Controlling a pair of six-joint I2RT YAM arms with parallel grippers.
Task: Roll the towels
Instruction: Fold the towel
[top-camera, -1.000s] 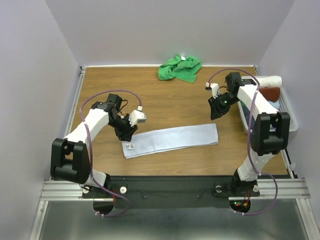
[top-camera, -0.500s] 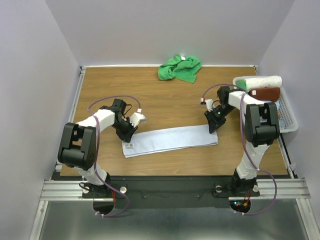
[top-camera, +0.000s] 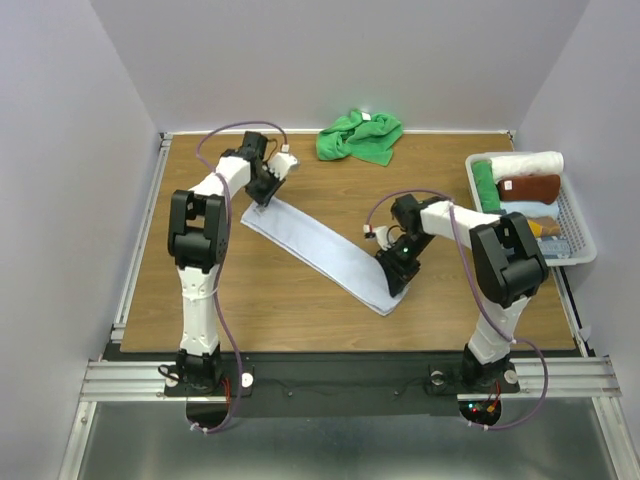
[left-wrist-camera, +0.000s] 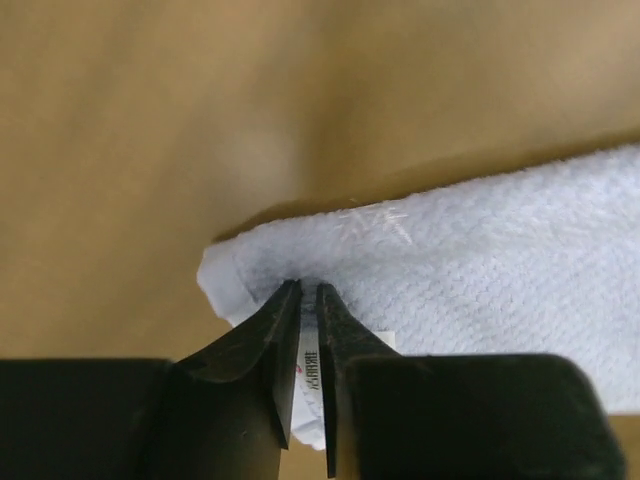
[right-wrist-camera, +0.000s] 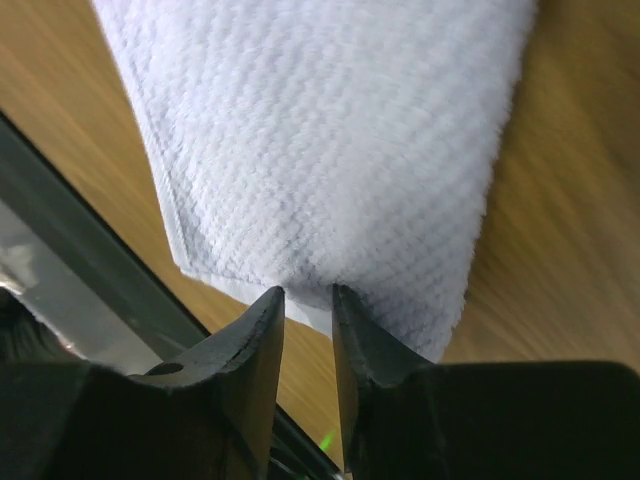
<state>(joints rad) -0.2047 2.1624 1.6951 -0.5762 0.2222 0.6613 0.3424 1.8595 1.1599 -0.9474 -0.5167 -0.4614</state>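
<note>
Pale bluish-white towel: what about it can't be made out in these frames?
- Label print on the pale bluish-white cloth towel: left wrist view, pinched inside the left tool, unreadable.
- Towel's remainder: right wrist view, cut off at the top edge, above the right tool.
- Towel's gripped corners: top view, both tools cover them.

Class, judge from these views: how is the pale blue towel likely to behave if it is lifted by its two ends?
Probably floppy: the pale blue towel lies flat as a thin strip, so its middle would likely sag. Likely light: the left pincer and right pincer each pinch only an edge. Its nubbly weave suggests little slipping.
</note>
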